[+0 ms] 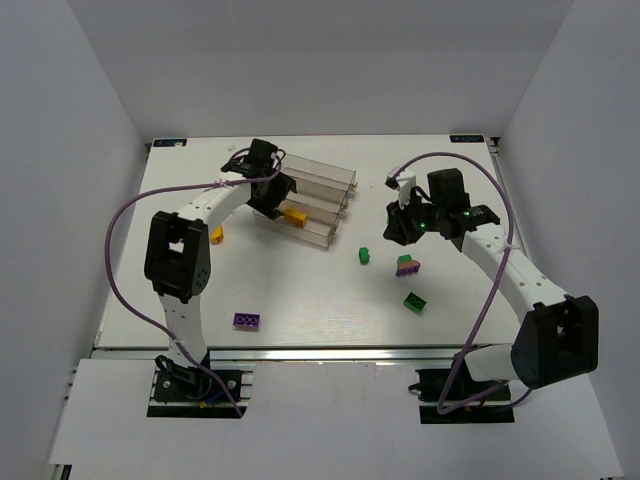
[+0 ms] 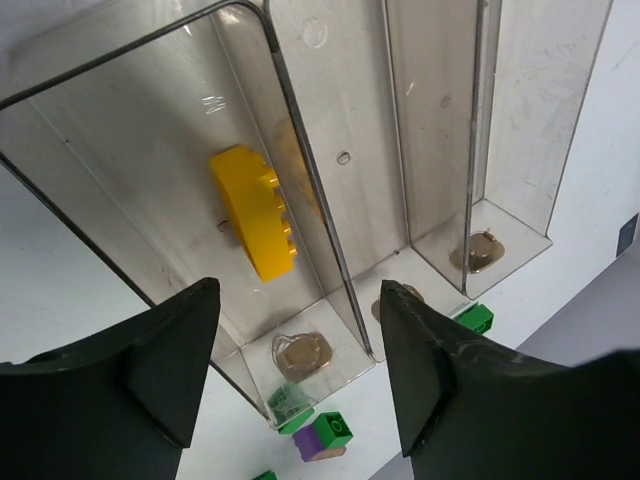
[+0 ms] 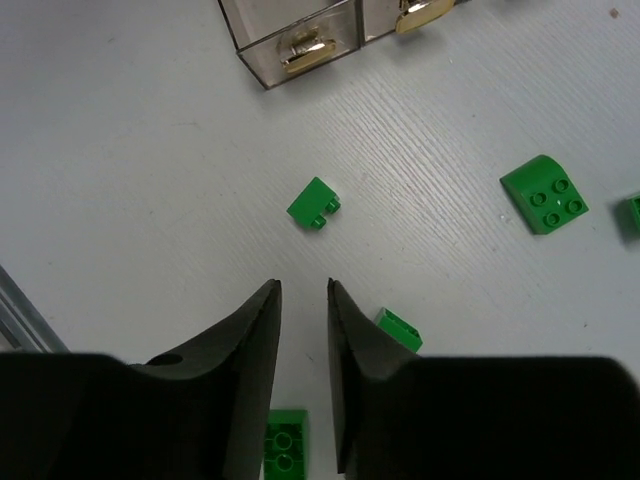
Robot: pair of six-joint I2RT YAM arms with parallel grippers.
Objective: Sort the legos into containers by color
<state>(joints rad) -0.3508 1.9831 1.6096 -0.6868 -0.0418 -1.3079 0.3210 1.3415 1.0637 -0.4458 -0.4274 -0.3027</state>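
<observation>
Three joined clear containers (image 1: 325, 190) stand at the back middle. A yellow brick (image 1: 294, 216) lies in the nearest bin; the left wrist view shows it (image 2: 252, 210) inside the left bin (image 2: 150, 130). My left gripper (image 1: 271, 194) hovers over that bin, open and empty (image 2: 300, 300). My right gripper (image 1: 398, 226) is above the table, its jaws narrowly apart and empty (image 3: 304, 288). Green bricks lie on the table (image 1: 364, 257) (image 1: 415, 302), with a green-and-purple stack (image 1: 407, 265). A purple brick (image 1: 247, 320) and a yellow-orange brick (image 1: 216, 236) lie at the left.
In the right wrist view, green bricks (image 3: 314, 204) (image 3: 543, 193) (image 3: 400, 330) (image 3: 285, 440) lie around my fingers, and the bin ends (image 3: 300, 40) are at the top. The left arm's purple cable (image 1: 120, 230) loops out to the left.
</observation>
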